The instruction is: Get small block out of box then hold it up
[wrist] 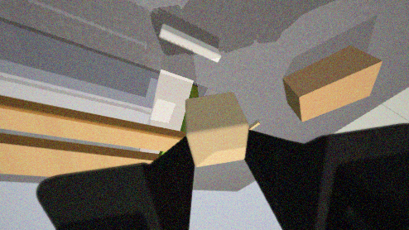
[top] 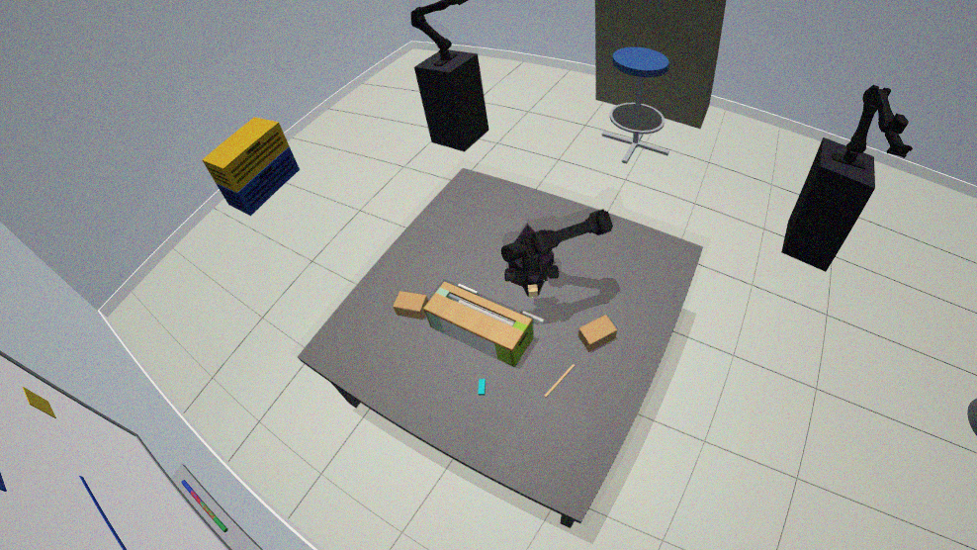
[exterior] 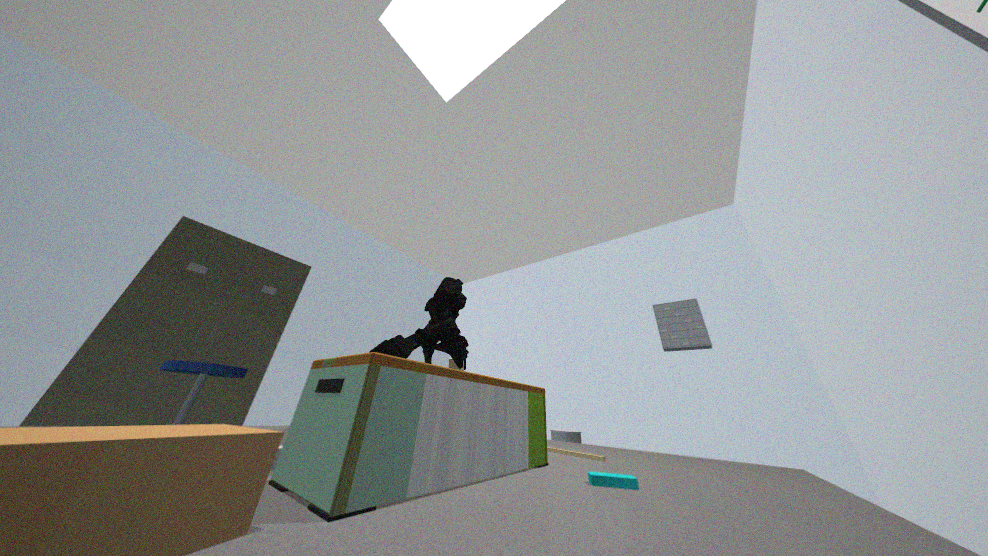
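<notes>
My gripper (top: 532, 286) (wrist: 214, 136) is shut on the small tan block (top: 532, 290) (exterior: 455, 363) (wrist: 217, 132), with one black finger on each side of it. The block is held in the air, off the table (top: 423, 239). In the exterior view it shows just above the top edge of the box (top: 471, 323) (exterior: 469, 428) (wrist: 83, 129). The box stands upright, with a pale green end and a bright green end. The block is behind the box, toward the arm's base and near the bright green end, apart from the box.
One wooden brick (top: 409, 304) (exterior: 138, 484) lies by the pale green end, another brick (top: 597, 330) (wrist: 339, 84) beyond the bright green end. A thin stick (top: 559, 380) (exterior: 576, 454), a cyan piece (top: 482, 387) (exterior: 612, 479) and a white strip (top: 532, 317) (wrist: 190, 43) lie on the table.
</notes>
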